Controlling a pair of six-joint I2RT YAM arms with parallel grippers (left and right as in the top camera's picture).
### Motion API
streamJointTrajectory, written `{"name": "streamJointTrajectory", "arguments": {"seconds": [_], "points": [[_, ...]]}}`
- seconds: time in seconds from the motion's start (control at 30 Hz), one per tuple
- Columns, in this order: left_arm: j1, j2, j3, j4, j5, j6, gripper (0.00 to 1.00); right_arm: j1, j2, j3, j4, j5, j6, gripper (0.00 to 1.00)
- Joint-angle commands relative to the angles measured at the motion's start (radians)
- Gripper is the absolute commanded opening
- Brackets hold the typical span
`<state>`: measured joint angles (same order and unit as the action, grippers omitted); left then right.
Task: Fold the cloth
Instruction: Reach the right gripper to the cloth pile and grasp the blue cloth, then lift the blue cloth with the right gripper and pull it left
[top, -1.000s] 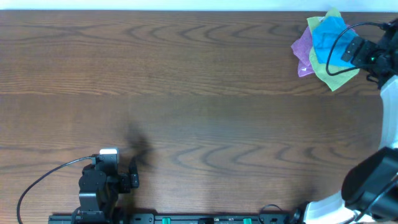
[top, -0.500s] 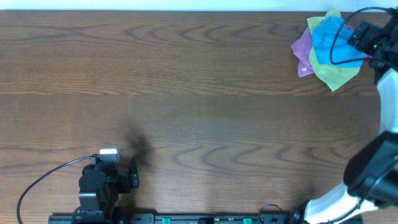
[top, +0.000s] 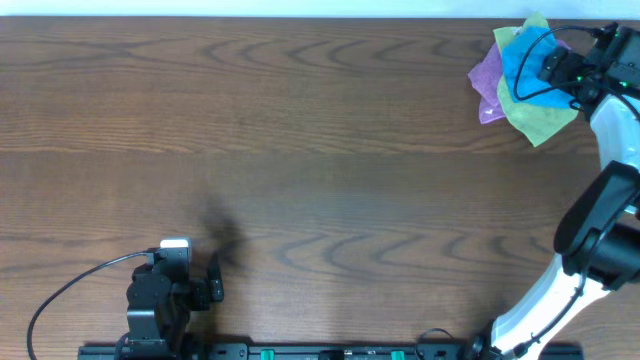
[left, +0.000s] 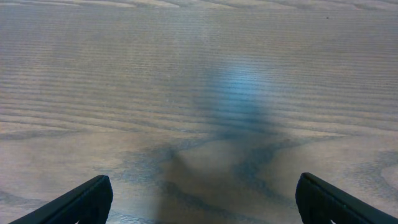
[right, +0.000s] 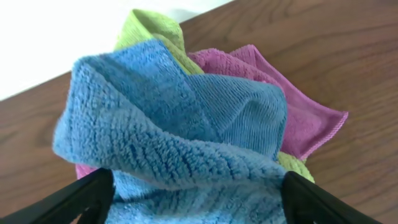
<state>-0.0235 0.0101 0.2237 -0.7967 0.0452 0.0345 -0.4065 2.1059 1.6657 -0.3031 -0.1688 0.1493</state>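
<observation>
The sky-blue cloth (top: 523, 58) lies crumpled on top of a small pile at the far right corner of the table. In the right wrist view the cloth (right: 186, 137) bulges up in a thick fold between my two dark fingers. My right gripper (top: 547, 70) (right: 198, 202) is down on it, its jaws still wide, one on each side of the fold. My left gripper (top: 208, 284) (left: 199, 202) hovers open over bare wood at the near left, with nothing between its fingers.
Under the blue cloth lie a yellow-green cloth (top: 541, 122) (right: 155, 28) and a purple cloth (top: 486, 75) (right: 308, 118). The pile sits close to the table's far edge (top: 400, 17) and right edge. A black cable (top: 60, 290) loops beside the left arm.
My right gripper has moved towards the far edge and further onto the blue cloth, and its jaws have narrowed a little. The left arm has stayed still.
</observation>
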Motion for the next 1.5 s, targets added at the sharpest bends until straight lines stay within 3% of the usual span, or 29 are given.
{"name": "streamJointTrajectory", "arguments": {"seconds": [0.0,0.2,0.33,0.5,0.57,0.8,1.2,1.47], "points": [[-0.005,-0.006,-0.037,-0.037,-0.001,0.011,0.95,-0.005,0.023,0.027,0.0,-0.019,0.01,0.84],[-0.005,-0.006,-0.037,-0.037,-0.001,0.011,0.95,-0.005,0.04,0.027,0.005,-0.019,-0.005,0.83],[-0.005,-0.006,-0.037,-0.037,-0.001,0.011,0.95,-0.005,0.054,0.027,0.003,-0.019,-0.008,0.73],[-0.005,-0.006,-0.037,-0.037,-0.001,0.011,0.95,-0.005,0.054,0.027,-0.013,-0.024,-0.008,0.18],[-0.005,-0.006,-0.037,-0.037,-0.001,0.011,0.95,-0.005,0.052,0.027,-0.031,-0.024,-0.008,0.02],[-0.005,-0.006,-0.037,-0.037,0.0,0.011,0.95,-0.005,-0.014,0.029,-0.103,-0.041,-0.009,0.01],[-0.005,-0.006,-0.037,-0.037,-0.001,0.011,0.95,0.046,-0.361,0.029,-0.35,-0.045,-0.068,0.02],[-0.005,-0.006,-0.037,-0.037,-0.001,0.011,0.95,0.221,-0.502,0.029,-0.554,-0.046,-0.069,0.02]]}}
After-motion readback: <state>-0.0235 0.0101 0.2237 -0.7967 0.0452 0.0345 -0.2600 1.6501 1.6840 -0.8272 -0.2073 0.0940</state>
